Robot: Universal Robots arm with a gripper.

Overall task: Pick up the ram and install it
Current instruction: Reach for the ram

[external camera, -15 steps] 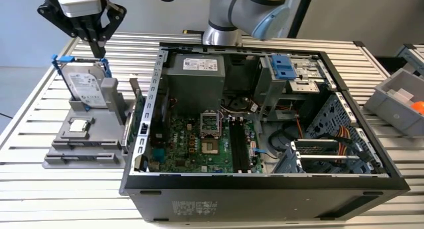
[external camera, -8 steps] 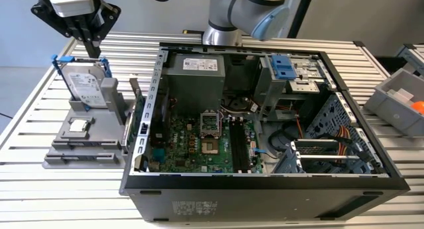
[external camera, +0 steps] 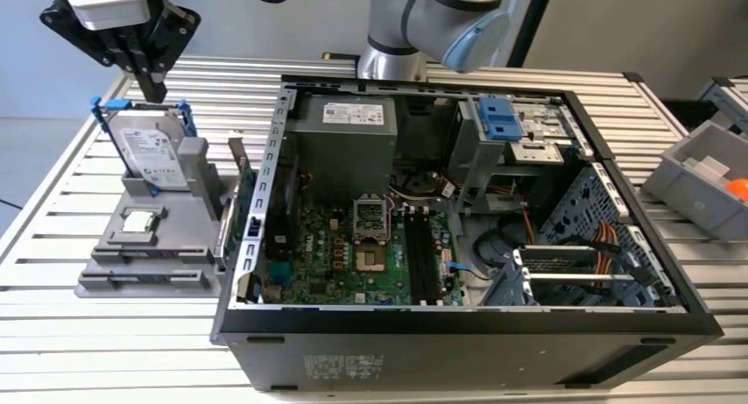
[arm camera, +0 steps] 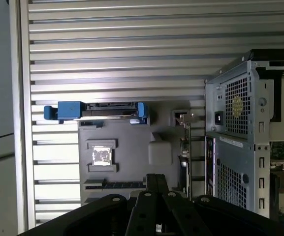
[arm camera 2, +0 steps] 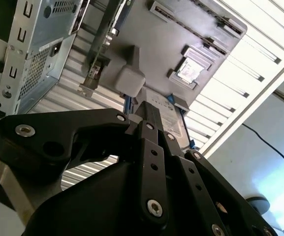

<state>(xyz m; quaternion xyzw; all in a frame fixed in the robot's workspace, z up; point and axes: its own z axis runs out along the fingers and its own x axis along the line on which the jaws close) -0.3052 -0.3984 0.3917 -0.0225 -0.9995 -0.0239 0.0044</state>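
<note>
Fingers (external camera: 152, 78) together, near hard drive (external camera: 154, 150) top edge.

This is a robotics lab or assembly workshop: the hand (external camera: 153, 88) hangs over a slatted aluminium tabletop (external camera: 117, 351) that also carries the arm's base (external camera: 391, 64). Just below the hand a grey fixture (external camera: 146, 277) holds a hard drive (external camera: 152, 150) upright. An opened computer case (external camera: 468, 356) lies beside the fixture, with a grey parts bin (external camera: 689, 180) well beyond the case.
</note>
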